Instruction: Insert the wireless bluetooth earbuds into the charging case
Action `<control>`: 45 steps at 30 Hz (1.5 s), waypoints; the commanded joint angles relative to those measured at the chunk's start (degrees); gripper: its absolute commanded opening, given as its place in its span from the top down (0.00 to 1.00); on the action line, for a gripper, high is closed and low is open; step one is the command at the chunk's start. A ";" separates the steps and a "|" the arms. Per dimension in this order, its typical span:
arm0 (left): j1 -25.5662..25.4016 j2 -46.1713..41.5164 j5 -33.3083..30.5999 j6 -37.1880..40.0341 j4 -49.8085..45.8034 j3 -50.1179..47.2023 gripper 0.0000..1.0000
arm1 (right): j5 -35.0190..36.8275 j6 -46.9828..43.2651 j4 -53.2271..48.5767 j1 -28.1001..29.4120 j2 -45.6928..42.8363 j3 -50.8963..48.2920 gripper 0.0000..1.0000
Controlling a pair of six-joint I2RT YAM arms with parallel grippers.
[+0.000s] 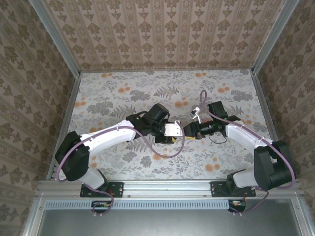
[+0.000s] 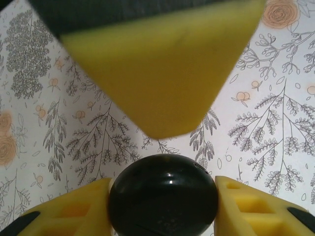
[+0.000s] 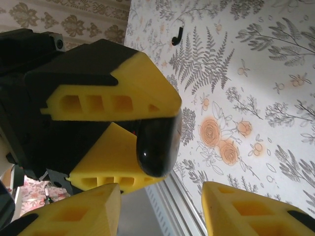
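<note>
While L gripper grips disc, earbud — well apart, on table.

Left wrist view: black round object cut by the lower edge, flanks hidden between the left gripper pads; blurred yellow finger cut by the upper edge; right wrist view: black earbud, far on the table, too small for detail.

White arms, purple cables, yellow tools

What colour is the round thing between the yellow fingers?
The round thing is shiny black, clearest in left wrist view.
</note>
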 commanded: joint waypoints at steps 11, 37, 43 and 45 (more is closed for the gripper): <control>-0.49 -3.60 2.93 -0.66 2.81 -1.61 0.65 | -2.80 0.78 4.35 2.65 2.94 1.77 0.56; -1.16 -6.64 -0.03 -4.67 6.22 -3.14 0.42 | -2.12 0.24 6.74 3.57 1.69 2.27 0.81; 3.18 -11.63 5.68 -11.22 10.09 -6.88 0.25 | 2.52 -5.09 4.79 1.02 -4.69 2.33 0.81; 5.96 -13.68 9.84 -14.93 13.72 -8.98 0.25 | 3.93 -6.50 6.27 0.17 -7.00 1.81 0.81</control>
